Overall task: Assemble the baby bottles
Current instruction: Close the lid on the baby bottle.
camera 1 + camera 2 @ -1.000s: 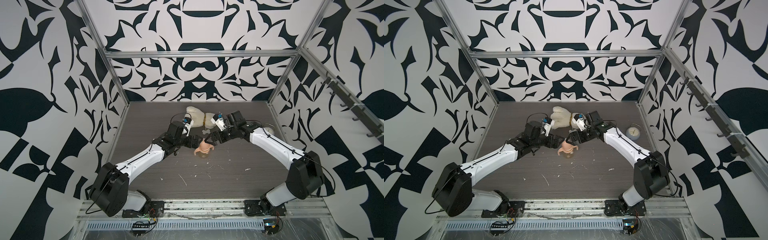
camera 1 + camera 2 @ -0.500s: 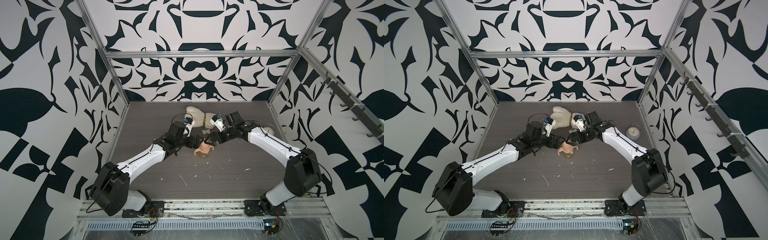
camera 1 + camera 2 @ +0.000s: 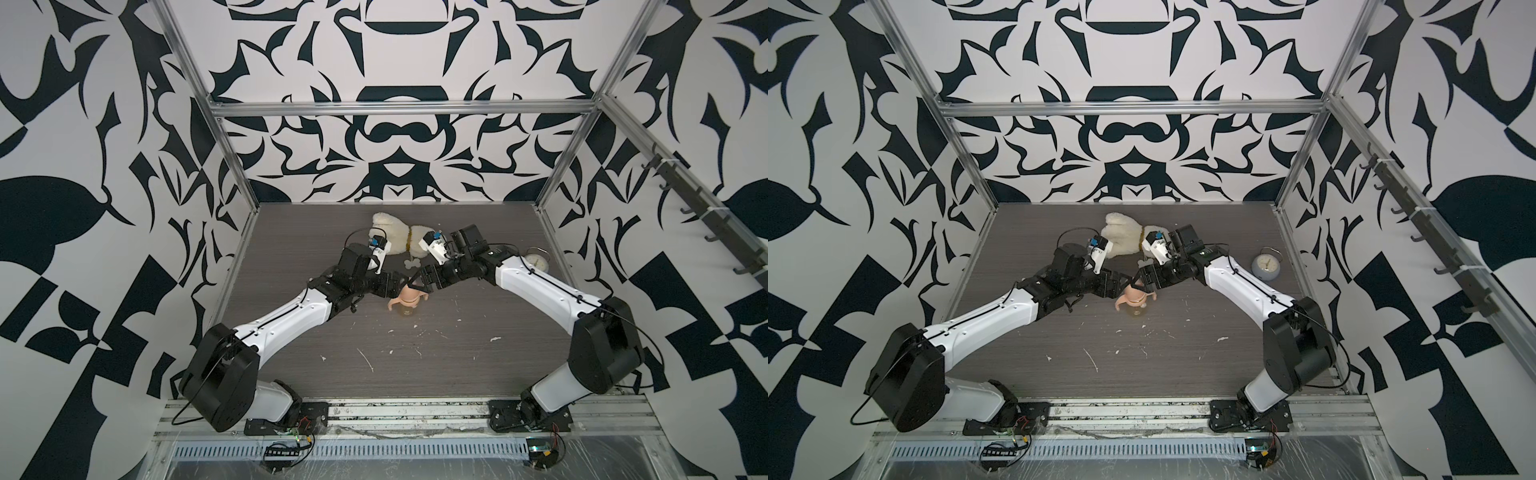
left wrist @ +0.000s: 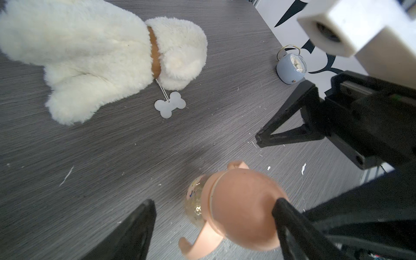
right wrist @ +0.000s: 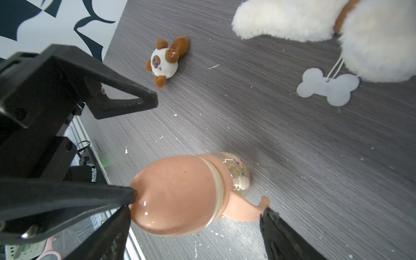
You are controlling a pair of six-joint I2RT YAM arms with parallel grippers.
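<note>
The baby bottle [image 3: 405, 301] stands on the worktop [image 3: 457, 365], its amber body [image 4: 194, 202] mostly hidden beneath the dome cap [image 4: 243, 202], while both arms reach low and inward, left end effector [image 4: 213, 201] and right end effector [image 5: 197, 210] spread wide close beside it, one left finger [image 5: 90, 195] apparently touching the cap.

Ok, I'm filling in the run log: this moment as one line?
state: bottle standing on table, cap on | left gripper: open, one finger touching cap | right gripper: open, straddling cap | held: nothing
</note>
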